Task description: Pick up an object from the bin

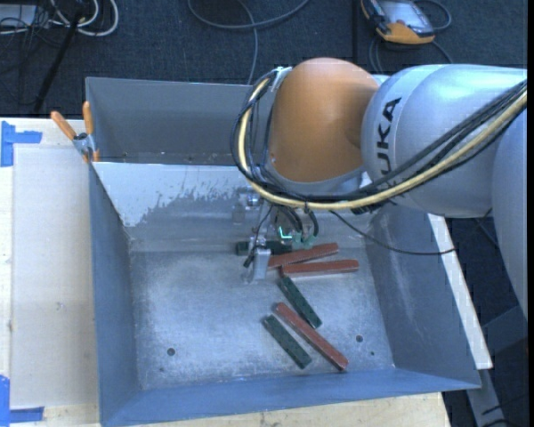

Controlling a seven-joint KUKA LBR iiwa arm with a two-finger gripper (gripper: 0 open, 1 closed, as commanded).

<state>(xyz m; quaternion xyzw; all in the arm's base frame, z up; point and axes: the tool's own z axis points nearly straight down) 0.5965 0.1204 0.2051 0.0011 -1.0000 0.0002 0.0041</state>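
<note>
Gripper [257,263] sits low, mid-bin [160,318] — opening can't be told. Nearest obj.: reddish-brown flat strips [319,266], just beside it to view's right — long axes run approx. left-right.

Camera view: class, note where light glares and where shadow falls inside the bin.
In the camera view, glare streaks the bin's sloped back wall; the arm's orange cover shines on top; shadow darkens the left wall.
</note>
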